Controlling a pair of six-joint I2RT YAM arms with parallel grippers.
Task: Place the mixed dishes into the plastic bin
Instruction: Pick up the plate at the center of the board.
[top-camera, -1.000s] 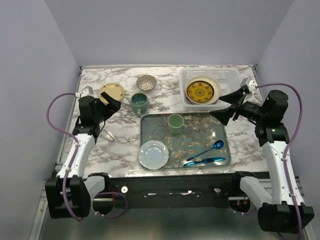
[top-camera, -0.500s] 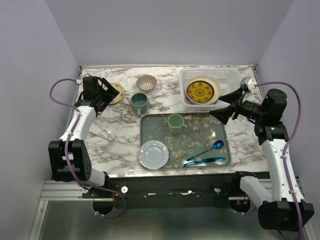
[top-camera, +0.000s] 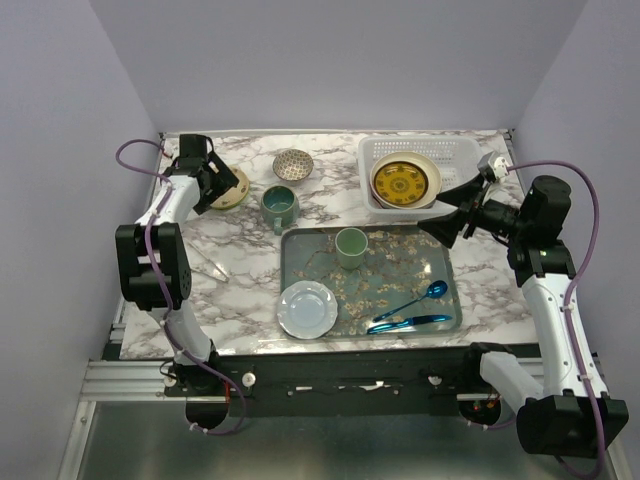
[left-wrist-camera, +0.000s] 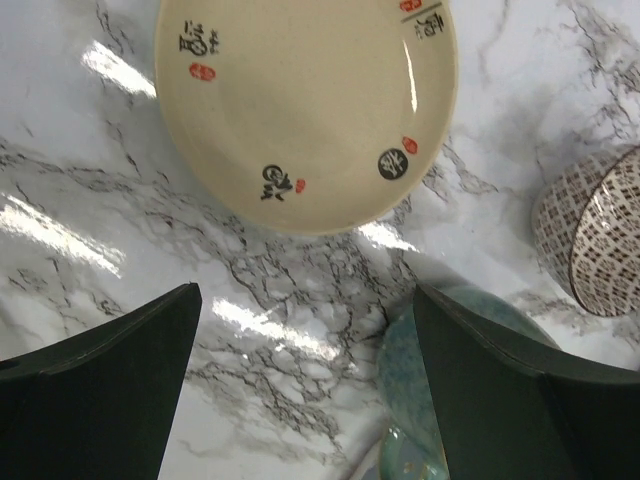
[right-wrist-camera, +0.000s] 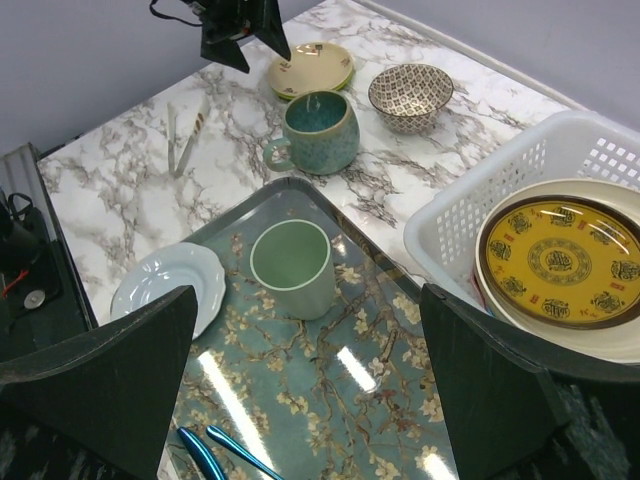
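Plain lilac walls close in a marble bench (top-camera: 240, 270) on three sides, and most of the crockery sits toward its back edge. The white bin (top-camera: 415, 150) fills the upper right of the top view, just inside the rear edge. In it an amber-yellow plate (top-camera: 406, 182) lies flat on a wider ivory plate (right-wrist-camera: 600, 345). The bin's near wall comes down almost to the upper right corner of the grey tray (top-camera: 300, 250). The tray holds a green cup (top-camera: 351, 246) and a blue spoon and knife, and a scalloped white plate (top-camera: 307, 308) lies across its lower left edge. The right tool (top-camera: 450, 215) hangs spread wide and empty over the narrow gap between bin and tray. In the upper left, the left tool (top-camera: 212, 180) is also released, grasping nothing, poised over the cream plate (left-wrist-camera: 300, 110). In its wrist view its two fingers straddle bare marble just below the plate's rim. The teal mug (top-camera: 279, 205) stands close by, its rim beside the finger at the lower right of that view. The speckled bowl (top-camera: 293, 165) sits just behind the mug. The clearest open marble is the wide strip down the left side of the top view, from the cream plate to the near edge.
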